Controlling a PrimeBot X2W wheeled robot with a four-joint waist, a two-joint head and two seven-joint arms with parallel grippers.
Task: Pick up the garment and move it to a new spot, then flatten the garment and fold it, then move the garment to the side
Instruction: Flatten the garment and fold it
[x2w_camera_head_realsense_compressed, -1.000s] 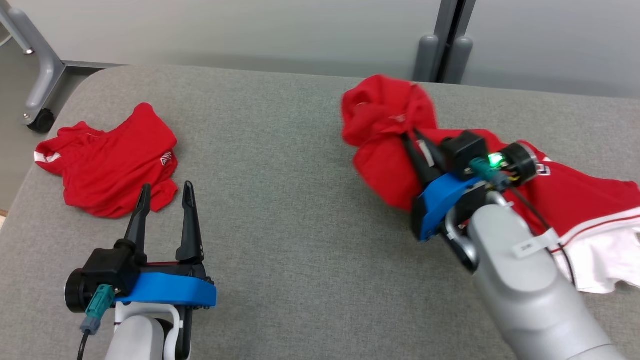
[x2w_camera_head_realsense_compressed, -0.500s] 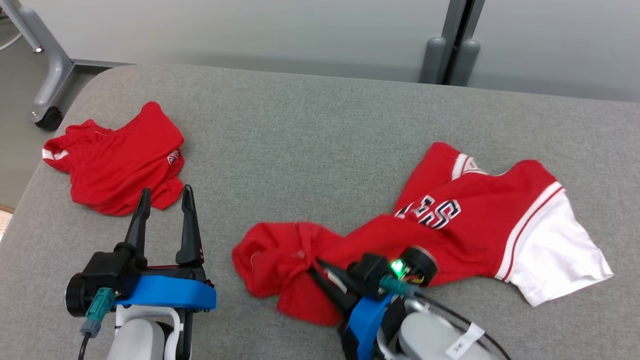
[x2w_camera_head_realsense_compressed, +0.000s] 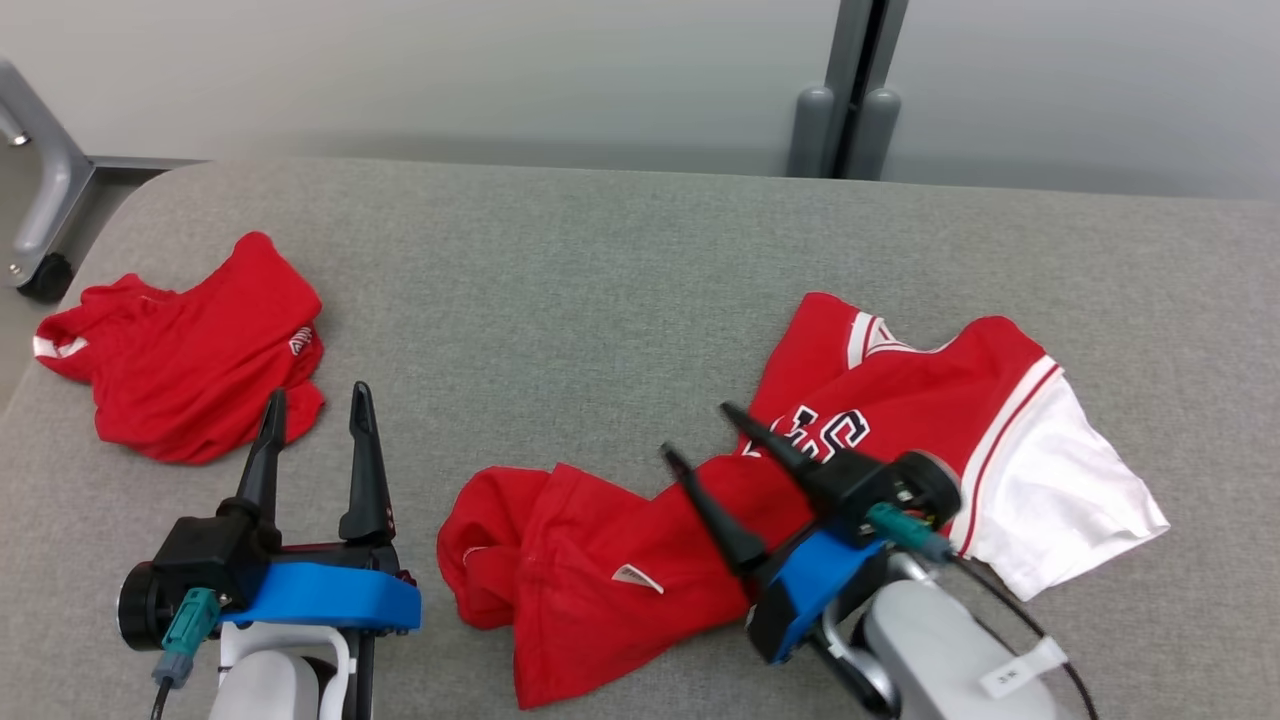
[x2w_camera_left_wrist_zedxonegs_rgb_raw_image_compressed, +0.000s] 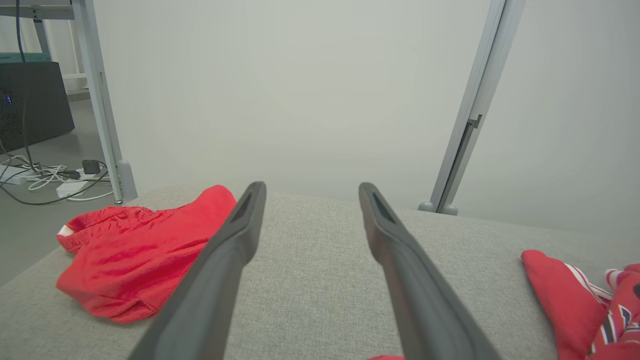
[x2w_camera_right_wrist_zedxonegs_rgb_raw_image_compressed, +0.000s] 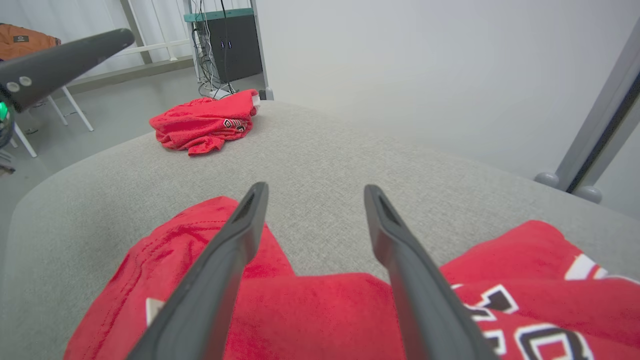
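One stage of three looks finished to me, and no more than that. The garment (x2w_camera_head_realsense_compressed: 900, 400) — a red jersey with a white sleeve (x2w_camera_head_realsense_compressed: 1060, 490) and lettering across the chest — lies loose on the grey worktop (x2w_camera_head_realsense_compressed: 560, 270), on my side of the grey post (x2w_camera_head_realsense_compressed: 845, 100) that stands behind the far edge. Its sleeve end reaches out to the right of the post. Its other end is bunched in a heap to the left of the post and nearer me.

My right gripper (x2w_camera_head_realsense_compressed: 697, 430) hangs over the twisted middle of the jersey, its fingers (x2w_camera_head_realsense_compressed: 715, 510) spread wide with nothing between them. In the right wrist view the cloth lies under them, and I can't tell whether the tips touch it. My left gripper (x2w_camera_head_realsense_compressed: 318, 392) is likewise wide open and empty, well to the left of the post and near me, over bare worktop. A second red garment (x2w_camera_head_realsense_compressed: 190, 370) lies crumpled further left of the post, near the worktop's rounded corner and apart from both grippers. I take it to be none of my present business.

So I judge the carry to a new spot done, since the jersey rests free of any grip. Flattening hasn't begun: the body is folded over on itself, a small white label (x2w_camera_head_realsense_compressed: 637, 577) shows on the upturned side, and only the sleeve end lies anywhere near flat. After that come the fold and the move to the side — all of it left to do.
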